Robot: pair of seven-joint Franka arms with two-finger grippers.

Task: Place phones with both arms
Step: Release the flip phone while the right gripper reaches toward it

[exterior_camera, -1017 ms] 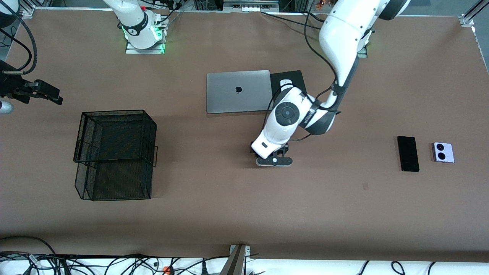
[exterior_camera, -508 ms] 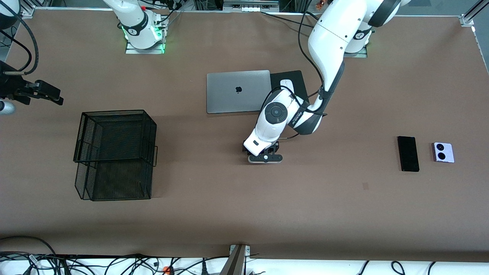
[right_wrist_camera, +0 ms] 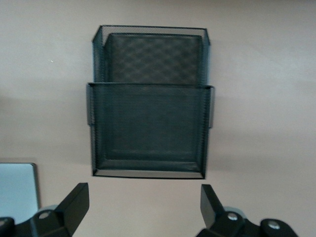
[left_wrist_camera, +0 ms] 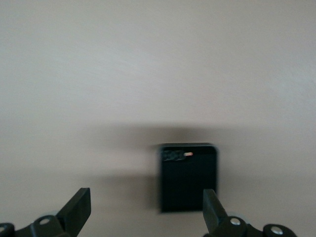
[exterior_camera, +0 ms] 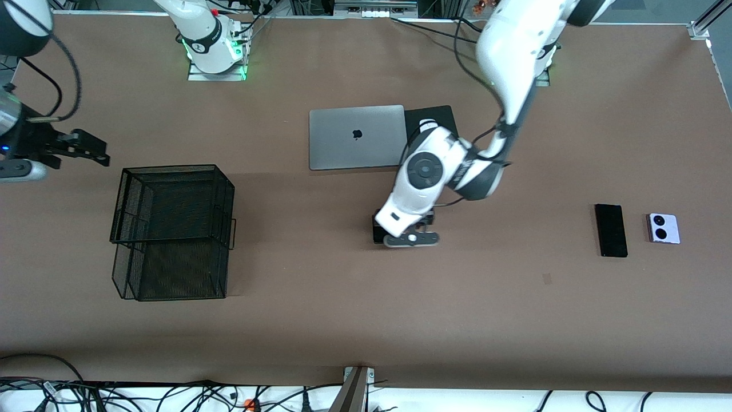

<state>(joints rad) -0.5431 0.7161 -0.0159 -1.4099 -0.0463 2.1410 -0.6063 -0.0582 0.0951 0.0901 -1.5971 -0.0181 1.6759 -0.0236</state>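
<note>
Left tool (left_wrist_camera: 148, 217) has just spread wide, releasing flip phone (left_wrist_camera: 188, 177) flat on tabletop (exterior_camera: 320, 320) below its fingers; right tool (right_wrist_camera: 143, 210), open, moves high up beside basket (right_wrist_camera: 148, 106) — handover drop likely done.

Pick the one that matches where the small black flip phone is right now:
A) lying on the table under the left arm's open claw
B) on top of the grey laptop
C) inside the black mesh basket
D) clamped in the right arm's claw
A: the left wrist view shows the black flip phone lying flat on the table, with the left claw above it, fingers spread and not touching it.
</note>
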